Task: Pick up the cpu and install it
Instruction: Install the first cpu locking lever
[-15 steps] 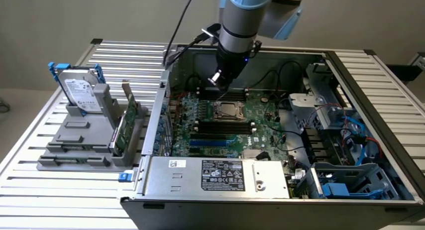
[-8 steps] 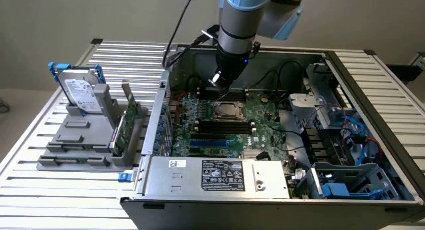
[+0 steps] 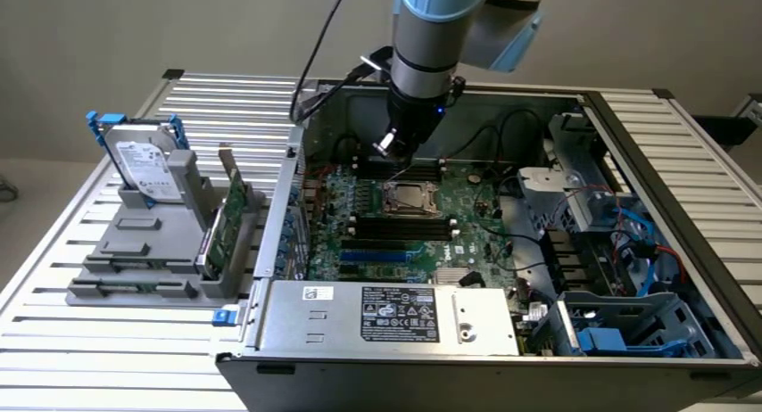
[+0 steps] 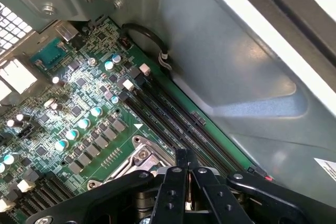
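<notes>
gripper (image 3: 397,150): inside the open computer case (image 3: 476,381), hovering just above the socket (image 3: 411,198).
jaws: shut on nothing.
cpu (image 4: 188,190): in its socket on the motherboard (image 4: 79,108), below the gripper.
hard drive (image 3: 143,167): upright in the grey holder (image 3: 131,283), outside the case, exterior view's left.
</notes>
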`<state>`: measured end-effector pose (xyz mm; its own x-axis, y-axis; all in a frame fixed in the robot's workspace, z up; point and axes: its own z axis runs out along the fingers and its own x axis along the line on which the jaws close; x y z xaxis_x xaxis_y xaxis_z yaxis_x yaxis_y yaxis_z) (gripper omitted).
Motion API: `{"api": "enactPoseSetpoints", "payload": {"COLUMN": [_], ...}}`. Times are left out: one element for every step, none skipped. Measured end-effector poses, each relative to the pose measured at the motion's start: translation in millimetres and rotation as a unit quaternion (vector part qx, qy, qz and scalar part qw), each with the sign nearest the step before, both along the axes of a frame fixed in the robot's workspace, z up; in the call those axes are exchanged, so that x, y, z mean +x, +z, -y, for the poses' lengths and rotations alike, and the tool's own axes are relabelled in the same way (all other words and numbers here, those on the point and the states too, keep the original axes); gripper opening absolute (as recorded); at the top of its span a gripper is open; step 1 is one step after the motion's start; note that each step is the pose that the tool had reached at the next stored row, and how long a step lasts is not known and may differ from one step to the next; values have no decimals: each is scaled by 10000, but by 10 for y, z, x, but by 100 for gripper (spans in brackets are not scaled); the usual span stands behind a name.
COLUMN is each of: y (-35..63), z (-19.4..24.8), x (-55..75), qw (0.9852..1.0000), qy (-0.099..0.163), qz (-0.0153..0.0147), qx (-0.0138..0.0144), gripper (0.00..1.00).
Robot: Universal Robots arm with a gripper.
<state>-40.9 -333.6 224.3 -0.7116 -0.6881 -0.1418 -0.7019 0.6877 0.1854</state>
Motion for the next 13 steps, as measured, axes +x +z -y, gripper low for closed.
{"api": "enactPoseSetpoints", "payload": {"y": [-3, -6, -10, -15, -20, -24, -28, -31, -34, -37, -41, -44, -48], "z": [0, 0, 0, 0, 0, 0, 0, 0, 0, 0, 0, 0, 0], "x": [-1, -2, -2, -2, -2, -3, -2, -3, -3, -2, -3, -2, -3], "qw": [10000, 10000, 10000, 10000, 10000, 10000, 10000, 10000, 9999, 9999, 9999, 9999, 9999], "qy": [-9, -17, -26, -35, -47, -62, -75, -85, -92, -97, -101, -105, -107], "qz": [6, 13, 19, 27, 33, 38, 43, 48, 54, 61, 68, 76, 84], "qx": [0, 0, -1, 0, -1, -1, -1, -1, -1, -1, -1, -1, -1], "gripper": [11, 11, 11, 11, 11, 11, 11, 11, 11, 11, 11, 11, 11]}}
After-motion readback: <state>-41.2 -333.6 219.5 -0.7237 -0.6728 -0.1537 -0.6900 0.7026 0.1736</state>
